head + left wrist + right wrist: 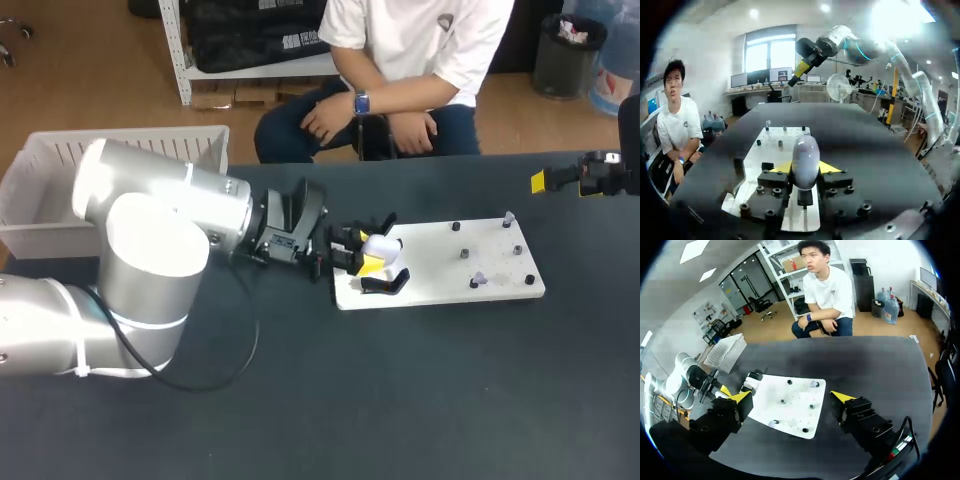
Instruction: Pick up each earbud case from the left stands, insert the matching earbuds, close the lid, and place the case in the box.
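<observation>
**Head view:** The left arm [160, 230] comes in from the left and lies low over the dark table [400, 400]. Its wrist is stretched out level toward the left end of the white board [450, 262]. The left gripper [365, 255] sits over that end of the board, clamped on the white earbud case [380, 244], with a yellow tip showing on either side of the case. A black stand [385, 283] is just beside it, at the board's near left corner. 2 small pale earbuds [479, 279] rest on the board's right half among short black pegs [464, 253]. The white box [60, 170] stands at the table's far left, behind the arm. The right arm [605, 175] enters only at the far right edge, well apart from the board.

**Left wrist view:** The case stands upright between the 2 yellow tips, and both fingers press its sides. The board stretches ahead of the gripper. The right arm hangs high over the table's far side.

**Right wrist view:** The right gripper [791, 396] is spread wide and holds nothing. It looks down on the board from above, and the left arm is at the board's left end.
</observation>
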`<state>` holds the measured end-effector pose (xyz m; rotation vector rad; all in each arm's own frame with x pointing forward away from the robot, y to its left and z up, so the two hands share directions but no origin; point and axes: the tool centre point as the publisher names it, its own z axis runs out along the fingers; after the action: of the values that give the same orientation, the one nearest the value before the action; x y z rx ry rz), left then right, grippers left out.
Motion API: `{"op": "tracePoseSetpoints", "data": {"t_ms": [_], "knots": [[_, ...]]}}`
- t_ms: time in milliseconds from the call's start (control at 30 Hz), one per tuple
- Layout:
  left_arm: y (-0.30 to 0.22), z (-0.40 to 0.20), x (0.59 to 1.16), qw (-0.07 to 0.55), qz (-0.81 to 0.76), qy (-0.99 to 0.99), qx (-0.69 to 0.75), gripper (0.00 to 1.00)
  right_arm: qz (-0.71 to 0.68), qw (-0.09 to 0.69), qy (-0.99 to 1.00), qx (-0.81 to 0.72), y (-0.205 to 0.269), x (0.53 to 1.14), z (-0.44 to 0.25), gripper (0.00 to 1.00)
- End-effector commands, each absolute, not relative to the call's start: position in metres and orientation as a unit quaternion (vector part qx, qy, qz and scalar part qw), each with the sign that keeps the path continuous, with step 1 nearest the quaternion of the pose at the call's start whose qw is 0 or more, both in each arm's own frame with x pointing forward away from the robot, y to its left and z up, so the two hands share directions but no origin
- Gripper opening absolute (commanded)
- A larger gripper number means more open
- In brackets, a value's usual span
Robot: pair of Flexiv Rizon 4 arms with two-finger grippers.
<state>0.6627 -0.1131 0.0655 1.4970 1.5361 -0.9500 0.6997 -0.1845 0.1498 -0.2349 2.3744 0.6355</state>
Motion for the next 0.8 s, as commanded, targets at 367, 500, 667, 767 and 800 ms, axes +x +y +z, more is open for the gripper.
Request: {"op": "tracePoseSetpoints", "data": {"t_ms": [367,500,667,767,800], "knots": [[-0.135,0.101,0.678,0.430,-0.375,0.589,0.572,0.00,0.224,0.311,0.915,-0.124,-0.138,0.692,0.152,1.00],[-0.142,0.110,0.682,0.440,-0.378,0.586,0.566,0.00,0.218,0.300,0.918,-0.138,-0.126,0.690,0.151,1.00],[-0.152,0.117,0.691,0.442,-0.376,0.578,0.574,0.00,0.224,0.292,0.917,-0.154,-0.109,0.687,0.150,1.00],[-0.158,0.117,0.697,0.440,-0.375,0.576,0.578,0.00,0.227,0.287,0.917,-0.161,-0.102,0.685,0.150,1.00],[-0.161,0.118,0.700,0.440,-0.376,0.575,0.579,0.00,0.228,0.285,0.917,-0.164,-0.100,0.684,0.150,1.00]]}}
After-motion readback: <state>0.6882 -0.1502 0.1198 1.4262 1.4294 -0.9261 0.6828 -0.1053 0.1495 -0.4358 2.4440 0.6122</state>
